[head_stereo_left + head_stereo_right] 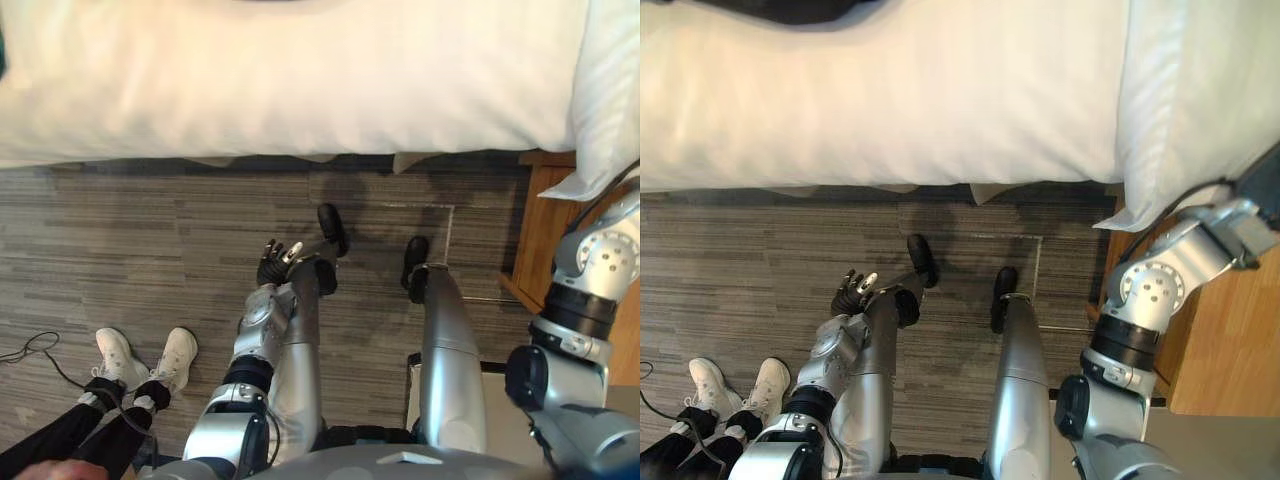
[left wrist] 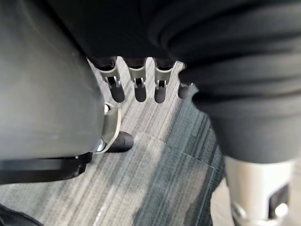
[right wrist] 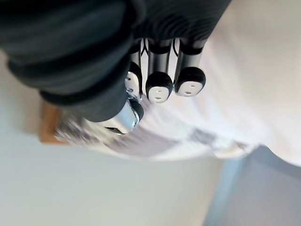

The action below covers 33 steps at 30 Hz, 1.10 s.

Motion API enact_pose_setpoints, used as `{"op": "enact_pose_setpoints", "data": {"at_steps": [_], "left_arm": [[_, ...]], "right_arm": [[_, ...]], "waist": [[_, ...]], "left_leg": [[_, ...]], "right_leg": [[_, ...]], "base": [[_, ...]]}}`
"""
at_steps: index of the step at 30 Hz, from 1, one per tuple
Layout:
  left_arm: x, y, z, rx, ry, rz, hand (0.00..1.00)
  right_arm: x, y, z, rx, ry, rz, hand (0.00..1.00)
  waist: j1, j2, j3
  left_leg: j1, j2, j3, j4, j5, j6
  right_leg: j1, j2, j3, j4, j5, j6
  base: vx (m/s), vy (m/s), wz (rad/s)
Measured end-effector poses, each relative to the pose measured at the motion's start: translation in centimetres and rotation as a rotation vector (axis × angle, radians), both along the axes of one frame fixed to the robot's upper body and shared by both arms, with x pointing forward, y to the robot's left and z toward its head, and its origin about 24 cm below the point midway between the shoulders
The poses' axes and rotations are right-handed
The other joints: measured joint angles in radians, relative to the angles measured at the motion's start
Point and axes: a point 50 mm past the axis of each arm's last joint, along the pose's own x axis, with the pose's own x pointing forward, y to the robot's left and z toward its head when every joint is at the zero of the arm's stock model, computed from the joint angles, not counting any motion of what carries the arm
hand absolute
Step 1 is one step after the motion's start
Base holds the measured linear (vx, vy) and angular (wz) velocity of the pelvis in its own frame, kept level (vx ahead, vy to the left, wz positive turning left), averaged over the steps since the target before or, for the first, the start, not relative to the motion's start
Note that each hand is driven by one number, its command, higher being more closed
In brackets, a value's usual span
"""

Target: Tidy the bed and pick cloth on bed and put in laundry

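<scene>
Plain white bed cover (image 1: 300,80): no pattern. Pillow: grey and white checks. Dark cloth (image 1: 790,10) on the bed: black. Floor covering (image 1: 120,250): grey, with fine lighter and darker streaks in bands. Wooden bedside cabinet (image 1: 548,230): orange-brown. Person's shoes (image 1: 120,355): white. Person's trousers (image 1: 45,440): black. Left hand (image 1: 275,265) fingers (image 2: 136,77): silver with dark tips.

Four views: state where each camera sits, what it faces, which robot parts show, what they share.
Left eye view: on the head, looking down at bed edge and floor; both arms and left robot hand show.
Right eye view: same scene, shifted; more of the folded bed cover.
Left wrist view: along its fingers at floor.
Right wrist view: past right robot hand at white bedding.
Shared: both eyes show a person's shoes.
</scene>
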Motion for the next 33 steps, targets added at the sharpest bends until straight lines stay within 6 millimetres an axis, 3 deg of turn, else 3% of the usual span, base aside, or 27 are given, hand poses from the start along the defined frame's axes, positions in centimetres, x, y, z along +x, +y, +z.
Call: {"op": "enact_pose_setpoints", "data": {"at_steps": [7,8,12,18,20,23,25,29,33], "left_arm": [[0.0,-1.0,-0.5,-0.088,0.025,-0.01,0.0],[-0.1,-1.3,-0.7,-0.114,0.028,-0.011,0.0],[-0.5,-1.6,-1.4,-0.142,0.055,-0.022,0.0],[-3.3,-0.9,-4.0,-0.156,0.174,-0.026,0.0],[-5.3,-0.5,-5.5,-0.15,0.239,-0.046,0.0],[-7.6,0.0,-7.0,-0.122,0.318,-0.077,0.0],[-10.0,0.6,-8.5,-0.107,0.398,-0.096,0.0],[-13.9,1.8,-10.4,-0.094,0.518,-0.086,0.0],[-16.3,2.2,-11.3,-0.072,0.575,-0.093,0.0]], "right_arm": [[0.6,-0.6,-9.3,0.125,0.302,0.091,1.0],[0.5,-0.5,-10.8,0.111,0.355,0.107,0.0],[0.1,0.4,-13.9,0.06,0.535,0.135,0.0],[-2.4,3.4,-21.0,-0.305,1.144,0.224,0.0],[-5.2,5.4,-25.0,-0.42,1.383,0.295,0.0],[-8.7,7.6,-29.1,-0.518,1.613,0.414,0.0],[-12.2,8.9,-32.3,-0.578,1.796,0.536,0.0],[-15.4,10.7,-35.3,-0.78,2.001,0.753,0.0],[-17.0,11.6,-36.3,-0.868,2.051,0.906,0.0]], "waist": [[-0.027,0.001,-0.002],[-0.028,0.001,-0.003],[-0.031,-0.003,-0.007],[-0.031,-0.03,-0.101],[-0.03,-0.054,-0.168],[-0.029,-0.08,-0.24],[-0.032,-0.092,-0.306],[-0.06,-0.083,-0.351],[-0.069,-0.069,-0.364]], "left_leg": [[0.085,0.004,0.035,-0.043,0.005,0.007],[0.111,0.007,0.043,-0.048,0.004,0.005],[0.187,0.016,0.049,-0.051,-0.012,-0.004],[0.361,0.02,0.072,-0.085,-0.054,-0.021],[0.44,0.015,0.074,-0.119,-0.063,-0.028],[0.53,0.003,0.085,-0.18,-0.065,-0.041],[0.617,-0.028,0.081,-0.259,-0.039,-0.044],[0.762,-0.089,0.068,-0.408,0.014,-0.056],[0.818,-0.105,0.041,-0.418,0.015,-0.062]], "right_leg": [[0.084,0.011,0.015,-0.084,0.037,0.013],[0.114,0.015,0.016,-0.101,0.041,0.014],[0.199,0.024,0.015,-0.133,0.045,0.014],[0.39,0.031,0.012,-0.216,0.046,0.014],[0.486,0.031,0.001,-0.276,0.051,0.022],[0.596,0.028,-0.02,-0.368,0.066,0.029],[0.699,0.019,-0.043,-0.461,0.091,0.048],[0.85,-0.003,-0.086,-0.59,0.135,0.078],[0.926,-0.012,-0.121,-0.611,0.147,0.091]], "base": [[0.07,0.002,-0.17],[0.06,-0.002,-0.11],[0.04,-0.002,-0.14],[0.06,0.01,-0.15],[0.12,0.015,-0.02],[0.19,0.008,0.08],[0.24,0.009,0.11],[0.16,0.024,0.15],[0.07,0.019,0.16]]}}
